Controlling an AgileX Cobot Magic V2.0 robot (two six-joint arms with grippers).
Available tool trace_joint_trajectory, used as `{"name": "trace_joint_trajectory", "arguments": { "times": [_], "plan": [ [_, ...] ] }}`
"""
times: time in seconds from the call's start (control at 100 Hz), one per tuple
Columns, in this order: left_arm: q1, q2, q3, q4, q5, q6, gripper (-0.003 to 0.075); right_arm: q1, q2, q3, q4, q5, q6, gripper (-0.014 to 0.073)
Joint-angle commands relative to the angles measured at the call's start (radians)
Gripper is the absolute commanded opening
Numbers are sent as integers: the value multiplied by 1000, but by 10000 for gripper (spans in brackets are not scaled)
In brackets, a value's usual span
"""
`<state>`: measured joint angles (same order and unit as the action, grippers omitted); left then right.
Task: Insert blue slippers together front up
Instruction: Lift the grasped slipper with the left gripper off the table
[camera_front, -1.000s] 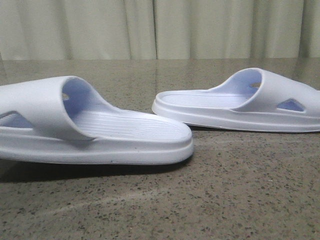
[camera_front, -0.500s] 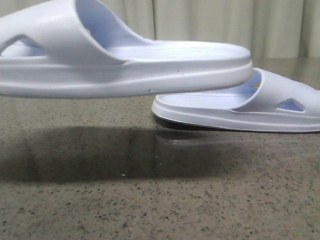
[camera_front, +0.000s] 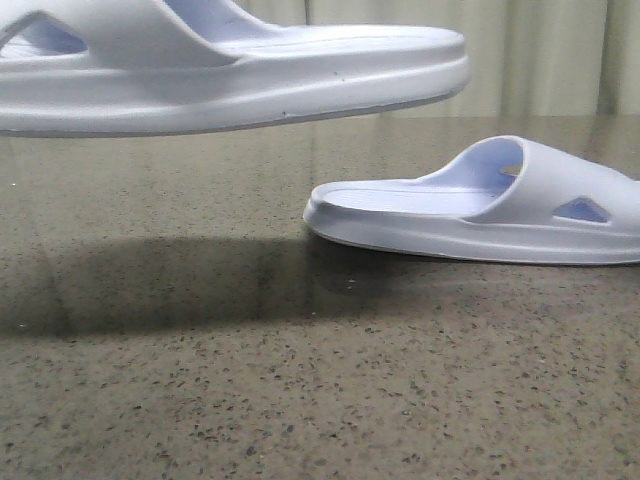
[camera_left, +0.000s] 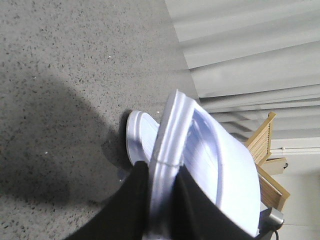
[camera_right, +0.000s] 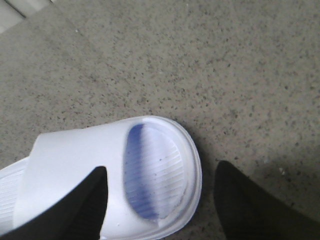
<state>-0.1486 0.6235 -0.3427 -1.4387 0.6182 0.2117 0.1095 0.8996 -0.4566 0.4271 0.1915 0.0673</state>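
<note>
Two blue slippers are in view. One slipper (camera_front: 230, 75) hangs in the air at the upper left of the front view, level, with its end over the table's middle. My left gripper (camera_left: 162, 172) is shut on this slipper's (camera_left: 225, 170) thick sole edge, one black finger on each side. The other slipper (camera_front: 480, 215) lies flat on the table at the right, strap to the right. My right gripper (camera_right: 162, 167) hovers open above this slipper's (camera_right: 70, 155) strap end, one finger over the strap and one beyond the rim, touching nothing. Neither gripper shows in the front view.
The speckled stone table (camera_front: 320, 400) carries a broad shadow under the raised slipper. A pale curtain (camera_front: 540, 60) hangs behind the table. A wooden chair (camera_left: 265, 145) stands past the table's far edge in the left wrist view.
The left slipper has gone from lying on the table to being lifted well above it, rising further in the last half second. The right slipper has not moved.
</note>
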Motion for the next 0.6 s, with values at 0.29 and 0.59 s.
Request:
{"name": "trace_joint_trajectory", "arguments": {
  "times": [0.29, 0.59],
  "plan": [
    [2, 0, -28, -62, 1, 3, 16, -4, 116, -26, 69, -117, 0, 392],
    [2, 0, -28, -65, 1, 3, 16, -4, 152, -26, 111, -127, 0, 392]
  ]
}}
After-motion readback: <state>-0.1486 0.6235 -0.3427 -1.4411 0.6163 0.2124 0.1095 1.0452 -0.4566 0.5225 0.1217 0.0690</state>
